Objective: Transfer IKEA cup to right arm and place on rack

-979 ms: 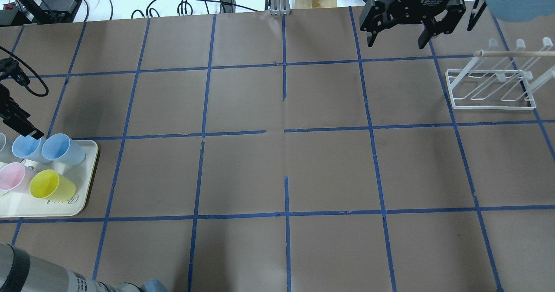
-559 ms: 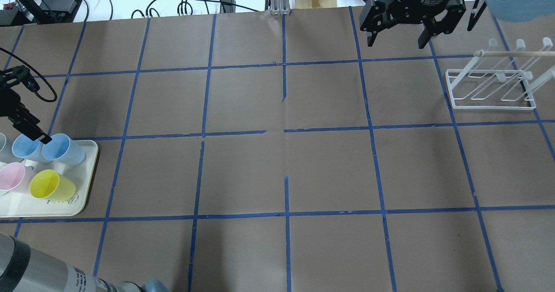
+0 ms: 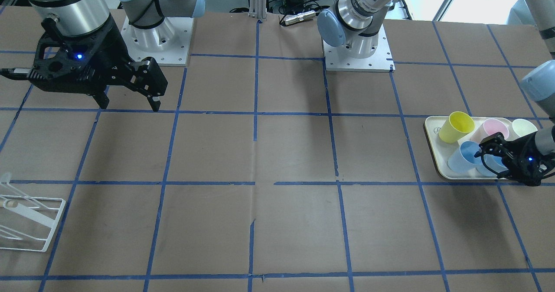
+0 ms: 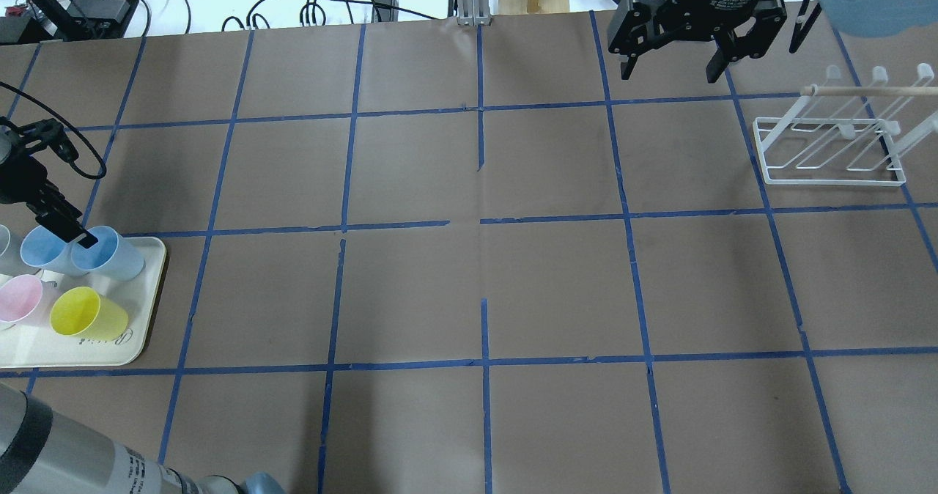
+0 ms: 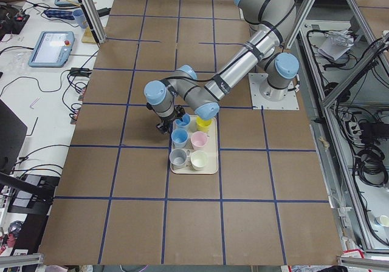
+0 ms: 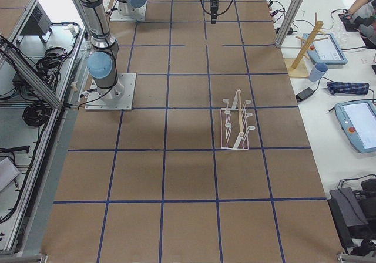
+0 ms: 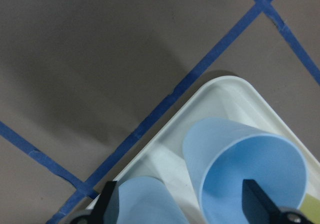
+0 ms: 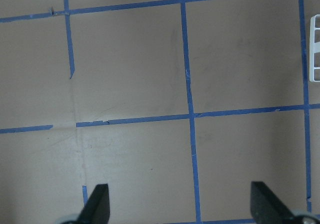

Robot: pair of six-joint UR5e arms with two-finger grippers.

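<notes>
One table [image 4: 469, 281] fills the scene, covered in brown paper with a grid of blue tape. Two arms work over it. The left arm [image 5: 243, 65] reaches down to the tray, and the right arm [image 6: 97, 22] is held high above the far side.

There is one cream tray [image 4: 110, 355] at the table's left end and one white wire rack [image 4: 828, 182] at its right end, well apart from each other.

The right gripper [image 4: 669, 69] hangs above bare table with its fingers [image 8: 97, 206] spread wide and nothing between them. The left gripper [image 7: 180, 203] is low over the tray's far corner.

Six cups stand on the tray, in two rows of three. Two are blue, and there is one each of yellow, pink, cream and grey. The blue cup [image 4: 110, 253] sits in the far corner with the second blue cup [image 4: 40, 248] just beside it. The yellow cup [image 4: 77, 312], pink cup [image 4: 18, 300], cream cup [image 3: 523, 127] and grey cup [image 5: 178, 157] fill the other places.

The left fingers [image 7: 252, 204] are parted. One is at the mouth of the blue cup and the other is by the edge of the second blue cup, and they grip nothing.
</notes>
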